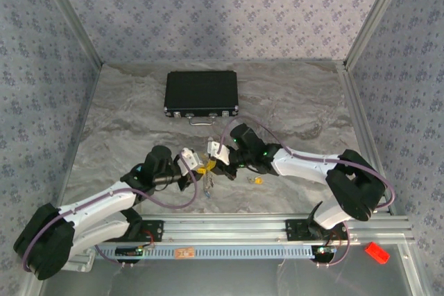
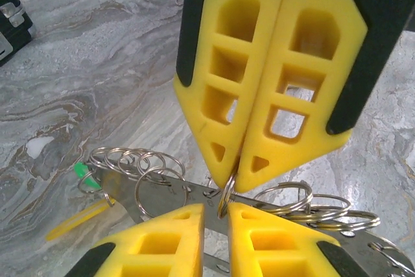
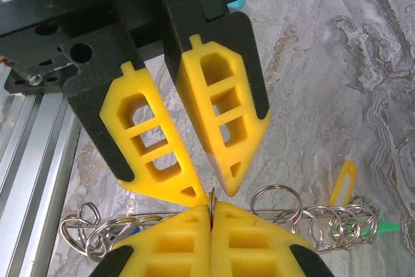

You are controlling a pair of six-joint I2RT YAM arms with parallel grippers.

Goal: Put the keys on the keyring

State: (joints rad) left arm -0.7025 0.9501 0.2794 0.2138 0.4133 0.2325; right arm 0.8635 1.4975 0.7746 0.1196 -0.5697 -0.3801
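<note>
The keyring is a silvery metal strip carrying several split rings, with a green tag and a blue tag. It is held above the table between both grippers. My right gripper is shut on one upright ring at the strip's middle. My left gripper faces it from the other side, its jaws a narrow gap apart around that same ring. A yellow tag hangs at the strip's green-tag end. Small keys lie on the table beside the right gripper.
A black case lies flat at the back of the marble-patterned table. Aluminium rails run along the near edge, with a red object beyond them at the right. Patterned walls enclose the table.
</note>
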